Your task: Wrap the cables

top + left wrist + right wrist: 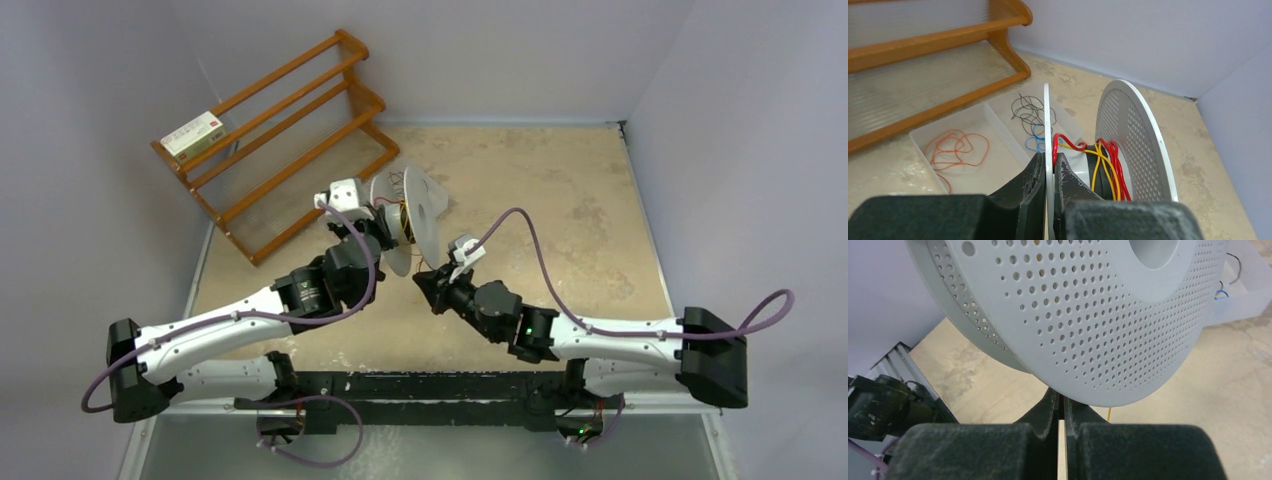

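Red cable (1111,160) and yellow cable (1096,170) sit wound on the spool (1128,135) hub, between its two upright flanges. Left gripper (1049,167) jaws are clamped on the thin flange. Right gripper (1062,402) jaws are pressed together just under the perforated flange rim; can't tell if anything's pinched. Loose cables (1028,110) (black, blue, orange) lie in the tray (1003,131) on the counter (1198,165).

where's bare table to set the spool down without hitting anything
The widest bare patch is the far right of the table, between the spool and the right wall. A smaller one lies near the front edge between the left arm and right arm. Crowded: the far left, with the wooden rack and the tray by the spool.
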{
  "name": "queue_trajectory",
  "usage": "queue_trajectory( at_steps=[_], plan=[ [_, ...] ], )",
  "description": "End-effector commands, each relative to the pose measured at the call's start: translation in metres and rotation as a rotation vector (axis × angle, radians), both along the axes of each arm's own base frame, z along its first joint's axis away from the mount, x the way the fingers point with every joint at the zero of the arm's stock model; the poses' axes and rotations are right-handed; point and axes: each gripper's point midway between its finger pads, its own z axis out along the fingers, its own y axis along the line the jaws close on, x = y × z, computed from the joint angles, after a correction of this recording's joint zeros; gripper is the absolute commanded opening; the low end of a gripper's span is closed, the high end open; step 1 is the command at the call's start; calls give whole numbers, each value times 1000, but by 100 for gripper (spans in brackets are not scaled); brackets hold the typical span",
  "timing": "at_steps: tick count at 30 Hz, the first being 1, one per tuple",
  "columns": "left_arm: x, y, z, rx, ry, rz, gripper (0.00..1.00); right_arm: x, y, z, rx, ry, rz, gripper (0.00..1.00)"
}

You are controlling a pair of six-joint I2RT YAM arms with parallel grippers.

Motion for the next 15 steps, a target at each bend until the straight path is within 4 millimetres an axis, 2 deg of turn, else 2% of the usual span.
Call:
queue_trajectory(
  at_steps=[1, 5, 7, 11, 15],
  plan=[
    [-7, -30, -17, -151, 62, -95, 0, 9, -29, 18, 63, 7, -125, 0],
    [-7, -46, -34, -218, 108, -120, 0, 6, -54, 17, 58, 27, -171, 0],
    [-7, -53, -51, -257, 136, -123, 0, 5, -65, 14, 48, 41, -195, 0],
    [-7, -70, -80, -349, 176, -133, 0, 5, -84, -1, 10, 84, -258, 0],
    [-5, -86, -96, -431, 189, -161, 0, 3, -93, -16, -27, 123, -291, 0]
  ],
)
